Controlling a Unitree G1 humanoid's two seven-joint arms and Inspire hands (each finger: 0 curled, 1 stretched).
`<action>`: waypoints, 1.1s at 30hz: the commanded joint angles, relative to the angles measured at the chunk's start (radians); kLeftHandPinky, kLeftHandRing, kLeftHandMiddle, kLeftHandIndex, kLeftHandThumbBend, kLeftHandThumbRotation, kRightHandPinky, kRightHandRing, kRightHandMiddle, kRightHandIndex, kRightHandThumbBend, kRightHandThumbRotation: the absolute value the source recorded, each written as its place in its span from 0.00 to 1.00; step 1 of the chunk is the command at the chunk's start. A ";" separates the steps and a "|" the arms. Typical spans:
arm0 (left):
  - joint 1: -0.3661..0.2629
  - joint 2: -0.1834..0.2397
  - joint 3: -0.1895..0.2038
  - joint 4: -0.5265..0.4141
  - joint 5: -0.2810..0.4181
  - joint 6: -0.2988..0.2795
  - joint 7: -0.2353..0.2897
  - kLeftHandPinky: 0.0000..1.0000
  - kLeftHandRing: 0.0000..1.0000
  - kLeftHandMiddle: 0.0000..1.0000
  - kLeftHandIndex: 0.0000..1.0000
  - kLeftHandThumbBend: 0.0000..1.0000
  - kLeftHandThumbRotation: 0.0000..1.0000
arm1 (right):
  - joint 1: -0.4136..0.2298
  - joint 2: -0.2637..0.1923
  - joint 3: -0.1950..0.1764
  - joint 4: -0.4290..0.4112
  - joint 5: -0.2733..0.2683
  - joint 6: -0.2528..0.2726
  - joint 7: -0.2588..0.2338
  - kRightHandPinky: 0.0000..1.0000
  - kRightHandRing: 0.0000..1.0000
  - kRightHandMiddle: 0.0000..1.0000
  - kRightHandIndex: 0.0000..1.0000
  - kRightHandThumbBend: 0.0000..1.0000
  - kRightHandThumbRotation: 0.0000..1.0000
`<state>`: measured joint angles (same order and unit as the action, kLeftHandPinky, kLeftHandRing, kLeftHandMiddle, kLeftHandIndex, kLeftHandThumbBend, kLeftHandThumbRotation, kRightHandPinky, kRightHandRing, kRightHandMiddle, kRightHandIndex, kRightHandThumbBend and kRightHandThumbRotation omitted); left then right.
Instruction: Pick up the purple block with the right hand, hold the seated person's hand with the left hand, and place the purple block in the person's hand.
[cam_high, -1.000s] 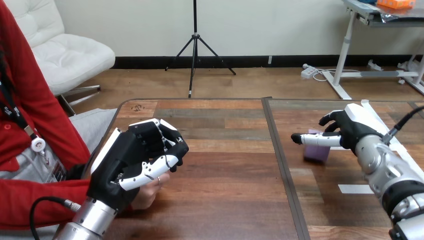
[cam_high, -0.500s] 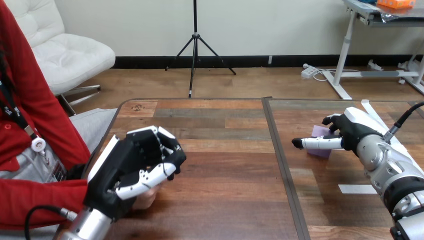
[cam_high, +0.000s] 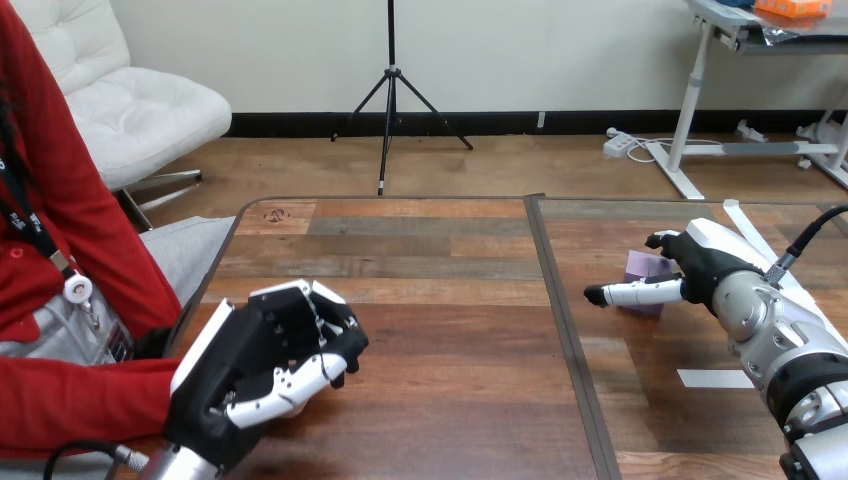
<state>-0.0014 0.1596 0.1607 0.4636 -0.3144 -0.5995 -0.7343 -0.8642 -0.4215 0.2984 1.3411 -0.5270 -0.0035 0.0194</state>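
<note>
So the right hand (cam_high: 705, 268) is sitting over on the right half of the table (cam_high: 450, 300), past the dark seam (cam_high: 565, 340), and it's spread open around the block (cam_high: 645, 268). Its dark fingers (cam_high: 662, 240) are hooking over the far top edge, while the thumb (cam_high: 635, 293) is lying straight across the near face and sticking out well past the block toward the seam. The purple block is sitting between them. As far as I can tell it's resting on the wood rather than hanging in the air. That arm is coming in from the lower right corner.

The left hand (cam_high: 255, 365) is held up in the air near the table's left edge, with its white back shell facing left. The person's red sleeve (cam_high: 80, 400) is reaching in from the left and running right up behind it. The hand is blocking whatever is inside it, so though its fingers are mostly closed, I honestly can't tell whether it's got hold of anything. The two hands are staying well apart, with the block way over on the right.
</note>
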 joint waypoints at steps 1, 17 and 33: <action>-0.021 0.008 -0.005 -0.061 -0.022 -0.010 0.000 0.26 0.38 0.49 0.45 0.50 0.18 | -0.078 0.003 -0.002 -0.005 0.005 0.001 0.003 0.84 0.94 0.94 0.93 1.00 0.53; 0.006 0.000 -0.013 -0.102 -0.033 0.020 0.008 0.25 0.38 0.49 0.45 0.48 0.15 | -0.095 -0.002 0.032 -0.005 -0.031 -0.009 0.001 0.78 0.91 0.91 0.89 1.00 0.46; -0.001 0.002 -0.012 -0.097 -0.012 0.019 0.033 0.25 0.39 0.49 0.46 0.46 0.17 | -0.110 -0.003 0.024 -0.008 -0.029 -0.004 -0.009 0.62 0.73 0.73 0.71 1.00 0.41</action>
<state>0.0381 0.1567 0.1579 0.4143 -0.3243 -0.5738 -0.7142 -0.8936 -0.4247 0.3234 1.3414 -0.5605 -0.0021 0.0213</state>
